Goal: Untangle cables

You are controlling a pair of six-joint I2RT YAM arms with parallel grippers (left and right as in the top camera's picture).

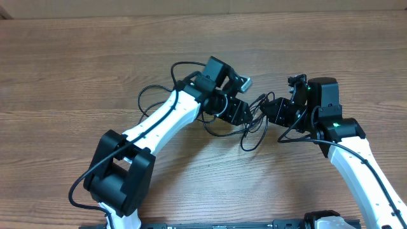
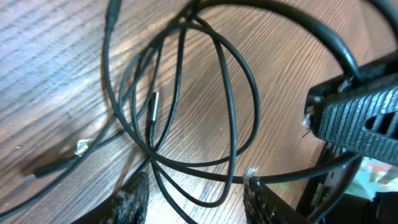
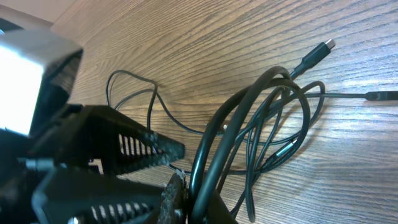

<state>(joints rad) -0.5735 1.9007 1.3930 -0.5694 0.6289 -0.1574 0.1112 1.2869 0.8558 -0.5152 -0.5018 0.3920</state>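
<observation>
Several thin black cables [image 1: 252, 132] lie in a tangled heap on the wooden table between my two grippers. In the left wrist view the cable loops [image 2: 236, 112] cross each other, with a thin silver plug [image 2: 152, 106] among them. My left gripper [image 2: 196, 193] is open, and loops pass between its fingers; it also shows in the overhead view [image 1: 240, 112]. My right gripper [image 3: 199, 202] is shut on two strands of the cables [image 3: 286, 118] and holds them well above the table. It sits right of the heap in the overhead view [image 1: 275, 112]. A plug end [image 3: 317, 53] lies free.
The wooden table [image 1: 76, 70] spreads out all round. A thin cable loop [image 1: 152, 92] runs out to the left behind the left arm. The two grippers are close, nearly facing each other. Thicker arm wires [image 1: 305, 137] hang by the right arm.
</observation>
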